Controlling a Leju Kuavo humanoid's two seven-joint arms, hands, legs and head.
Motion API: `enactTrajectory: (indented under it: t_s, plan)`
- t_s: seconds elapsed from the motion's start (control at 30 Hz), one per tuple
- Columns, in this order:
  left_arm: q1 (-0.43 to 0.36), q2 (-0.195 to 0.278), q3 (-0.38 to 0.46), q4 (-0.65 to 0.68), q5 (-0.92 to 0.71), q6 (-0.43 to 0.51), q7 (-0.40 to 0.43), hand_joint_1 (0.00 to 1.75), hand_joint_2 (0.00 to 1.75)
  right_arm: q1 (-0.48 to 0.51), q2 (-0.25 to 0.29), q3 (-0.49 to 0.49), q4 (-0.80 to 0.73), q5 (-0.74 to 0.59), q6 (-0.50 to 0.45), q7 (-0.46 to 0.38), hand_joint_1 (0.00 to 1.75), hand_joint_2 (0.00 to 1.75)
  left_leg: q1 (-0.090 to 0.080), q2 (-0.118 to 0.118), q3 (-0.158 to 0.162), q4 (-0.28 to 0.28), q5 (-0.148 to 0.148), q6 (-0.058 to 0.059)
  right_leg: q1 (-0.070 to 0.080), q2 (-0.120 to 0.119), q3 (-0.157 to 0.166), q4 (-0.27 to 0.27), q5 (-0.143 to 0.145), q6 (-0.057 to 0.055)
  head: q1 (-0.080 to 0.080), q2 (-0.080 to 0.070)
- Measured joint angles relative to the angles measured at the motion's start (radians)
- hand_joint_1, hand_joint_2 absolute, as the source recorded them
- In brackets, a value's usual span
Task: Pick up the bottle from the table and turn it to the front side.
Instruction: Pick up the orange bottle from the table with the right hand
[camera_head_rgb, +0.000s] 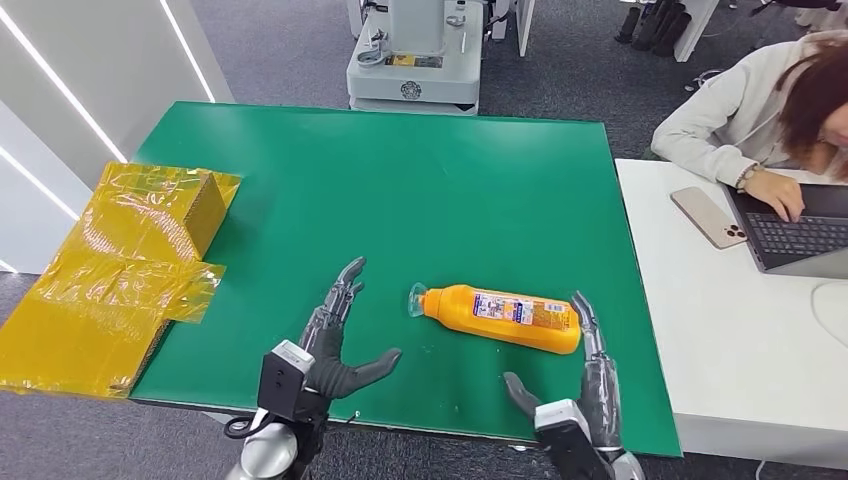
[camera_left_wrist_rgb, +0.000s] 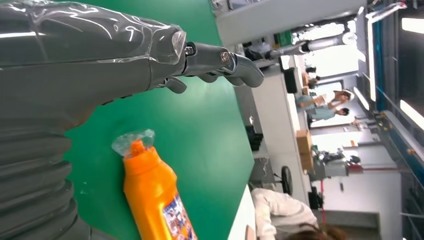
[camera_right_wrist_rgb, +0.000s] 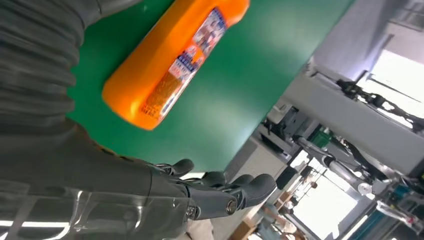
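Both hands (camera_head_rgb: 335, 335) (camera_head_rgb: 585, 375) hover spread, flanking the lying orange bottle (camera_head_rgb: 505, 315).

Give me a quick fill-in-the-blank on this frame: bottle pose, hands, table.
1. The orange bottle is ____ on the green table, not standing.
2. The bottle's cap end points toward the robot's ____ hand.
3. Both the left hand and the right hand hold ____.
4. The yellow film-wrapped box sits at the table's ____ edge in the head view.

Missing words: lying; left; nothing; left
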Motion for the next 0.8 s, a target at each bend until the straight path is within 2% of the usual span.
enactTrajectory:
  t_s: [0.13, 0.27, 0.37, 0.53, 0.8]
  plan:
    - [-0.019, 0.000, -0.004, 0.012, 0.007, -0.021, -0.004, 0.00, 1.75, -0.072, -0.041, -0.008, 0.054, 0.130, 0.086, 0.091, 0.00, 1.75, 0.000, 0.000, 0.000, 0.000, 0.000, 0.000, 0.000, 0.000, 0.000, 0.000, 0.000, 0.000, 0.000, 0.000]
    - [-0.035, 0.001, -0.006, 0.028, 0.014, -0.040, -0.008, 0.00, 1.75, -0.161, -0.082, -0.006, 0.120, 0.195, 0.237, 0.171, 0.00, 1.75, 0.000, 0.001, 0.000, 0.000, 0.000, 0.000, 0.000, 0.001, 0.000, 0.000, 0.001, 0.000, 0.000, 0.000]
    - [-0.044, 0.002, -0.007, 0.040, 0.018, -0.051, -0.010, 0.00, 1.75, -0.239, -0.117, 0.016, 0.185, 0.195, 0.325, 0.193, 0.00, 1.75, 0.000, 0.001, 0.000, 0.000, 0.001, 0.000, 0.000, 0.001, 0.000, 0.000, 0.001, 0.000, 0.000, 0.000]
    - [-0.054, 0.003, -0.013, 0.055, 0.025, -0.062, -0.006, 0.00, 1.75, -0.347, -0.158, 0.080, 0.290, 0.164, 0.402, 0.200, 0.00, 1.75, 0.000, 0.000, 0.000, 0.001, 0.001, 0.000, 0.000, 0.001, 0.000, 0.000, 0.001, 0.000, 0.000, 0.000]
    - [-0.070, 0.009, -0.021, 0.079, 0.048, -0.055, 0.004, 0.00, 1.75, -0.382, -0.198, 0.174, 0.350, 0.067, 0.451, 0.192, 0.00, 1.75, 0.000, 0.000, 0.000, 0.000, 0.000, 0.000, 0.000, 0.001, 0.000, 0.000, 0.001, 0.000, 0.000, 0.000]
